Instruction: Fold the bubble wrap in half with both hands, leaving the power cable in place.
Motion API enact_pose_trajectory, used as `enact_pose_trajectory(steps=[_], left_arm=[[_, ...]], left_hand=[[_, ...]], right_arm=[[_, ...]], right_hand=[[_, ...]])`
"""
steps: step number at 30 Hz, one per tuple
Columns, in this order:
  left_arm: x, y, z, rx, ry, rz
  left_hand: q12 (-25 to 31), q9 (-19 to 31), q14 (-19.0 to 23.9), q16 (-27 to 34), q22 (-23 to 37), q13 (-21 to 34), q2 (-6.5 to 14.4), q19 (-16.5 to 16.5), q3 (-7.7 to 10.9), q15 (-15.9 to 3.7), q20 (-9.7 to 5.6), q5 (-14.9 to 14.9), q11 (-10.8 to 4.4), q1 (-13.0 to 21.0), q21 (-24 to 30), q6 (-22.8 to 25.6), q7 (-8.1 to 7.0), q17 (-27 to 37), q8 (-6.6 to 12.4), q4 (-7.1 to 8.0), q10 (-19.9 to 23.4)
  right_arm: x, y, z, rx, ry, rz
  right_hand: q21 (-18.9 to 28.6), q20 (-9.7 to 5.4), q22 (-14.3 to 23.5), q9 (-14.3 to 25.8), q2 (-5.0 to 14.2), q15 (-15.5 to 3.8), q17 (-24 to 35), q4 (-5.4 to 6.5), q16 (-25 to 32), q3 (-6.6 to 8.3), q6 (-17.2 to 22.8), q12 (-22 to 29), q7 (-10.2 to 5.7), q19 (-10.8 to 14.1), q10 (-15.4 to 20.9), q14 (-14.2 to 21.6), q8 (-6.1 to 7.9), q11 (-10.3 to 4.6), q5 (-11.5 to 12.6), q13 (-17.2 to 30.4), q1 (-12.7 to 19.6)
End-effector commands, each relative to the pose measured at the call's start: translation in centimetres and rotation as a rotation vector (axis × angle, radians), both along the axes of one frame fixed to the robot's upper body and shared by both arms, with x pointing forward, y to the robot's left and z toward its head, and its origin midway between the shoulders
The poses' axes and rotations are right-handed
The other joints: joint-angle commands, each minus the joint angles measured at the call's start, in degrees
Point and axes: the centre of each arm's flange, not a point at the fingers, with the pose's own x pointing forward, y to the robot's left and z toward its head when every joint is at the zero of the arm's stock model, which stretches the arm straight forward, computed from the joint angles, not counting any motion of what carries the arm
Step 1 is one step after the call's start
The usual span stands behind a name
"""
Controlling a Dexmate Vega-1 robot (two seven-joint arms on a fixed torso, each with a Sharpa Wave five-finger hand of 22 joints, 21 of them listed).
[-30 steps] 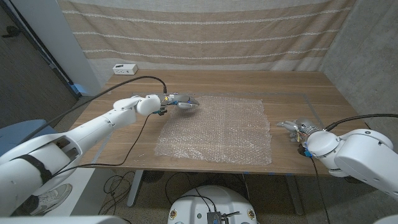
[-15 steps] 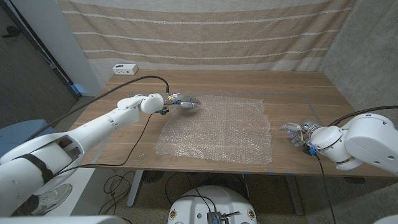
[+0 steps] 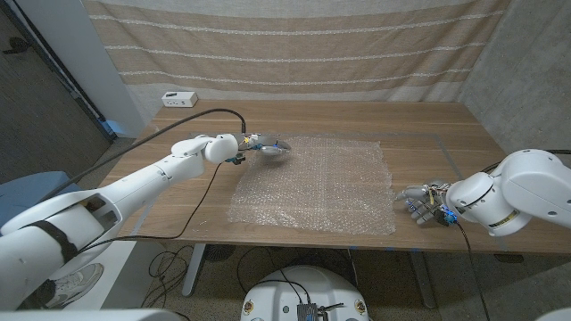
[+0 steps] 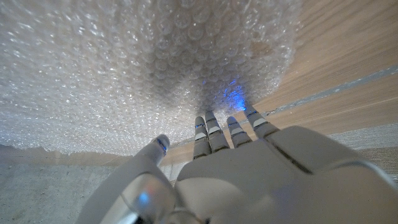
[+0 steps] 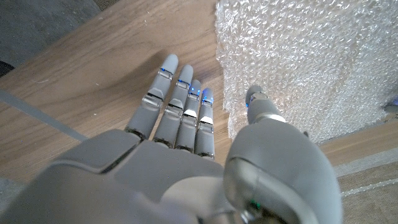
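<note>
The bubble wrap lies spread in the middle of the wooden table. My left hand is at its far left corner. In the left wrist view its fingertips reach the edge of the bubble wrap, which bulges up just beyond them, and the thumb stands apart. My right hand is beside the near right corner. In the right wrist view its fingers stretch over bare wood and the thumb tip touches the edge of the bubble wrap. Neither hand grips anything.
A black cable trails from my left wrist across the table left of the wrap and over the near edge. A small white box sits at the far left corner. A striped curtain hangs behind the table.
My right hand has moved nearer and leftward to the wrap's near right corner. My left hand has edged right at the far corner, and the wrap has shifted slightly right.
</note>
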Motion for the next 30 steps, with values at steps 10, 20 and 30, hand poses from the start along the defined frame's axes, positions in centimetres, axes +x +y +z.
enact_pose_trajectory(steps=[10, 20, 30], left_arm=[[-0.3, -0.5, -0.1, -0.006, 0.003, -0.009], [-0.1, -0.4, -0.1, -0.012, 0.005, -0.002], [0.2, -0.1, -0.2, -0.016, 0.012, 0.009]], left_hand=[[0.1, 0.0, -0.4, 0.2, 0.3, 0.1, 3.5, -0.2, -0.37, -3.48, -0.21, 0.5, -0.13, -1.2, -0.3, -0.3, -0.22, 0.2, 0.47, -0.01, -0.5], [0.1, 0.0, -0.5, 0.2, 0.3, 0.1, 3.5, -0.3, -0.45, -3.53, -0.27, 0.6, -0.13, -1.7, -0.4, -0.4, -0.12, 0.2, 0.55, -0.08, -0.7], [0.1, 0.0, -0.7, 0.2, 0.3, 0.1, 3.5, -0.4, -0.5, -3.5, -0.3, 0.7, -0.09, -2.1, -0.4, -0.9, -0.15, 0.1, 0.49, -0.14, -1.1]], right_arm=[[0.9, 0.1, -0.4, 0.0, 0.218, 0.001], [2.8, -0.1, -1.1, 0.053, 0.29, 0.067], [4.6, -0.5, -1.6, 0.197, 0.189, 0.236]], right_hand=[[0.5, 0.0, 0.2, 0.3, -0.15, -0.58, 0.7, 0.08, 0.6, -0.36, 1.6, -0.3, -0.21, 1.1, 1.3, 0.5, 0.0, -0.06, 0.4, 0.4, 1.2], [0.6, 0.14, 0.3, 0.4, -0.29, -0.35, 1.1, 0.77, 0.9, -0.96, 1.8, -0.6, 0.08, 1.5, 1.3, 0.6, -0.27, 0.07, 0.3, 0.4, 0.8], [0.6, 0.01, 0.3, 0.4, 0.59, -0.53, 1.4, 0.49, 1.1, -0.46, 1.6, -0.9, 0.09, 1.6, 1.3, 0.6, -0.7, 0.0, 0.4, 0.4, 2.4]])
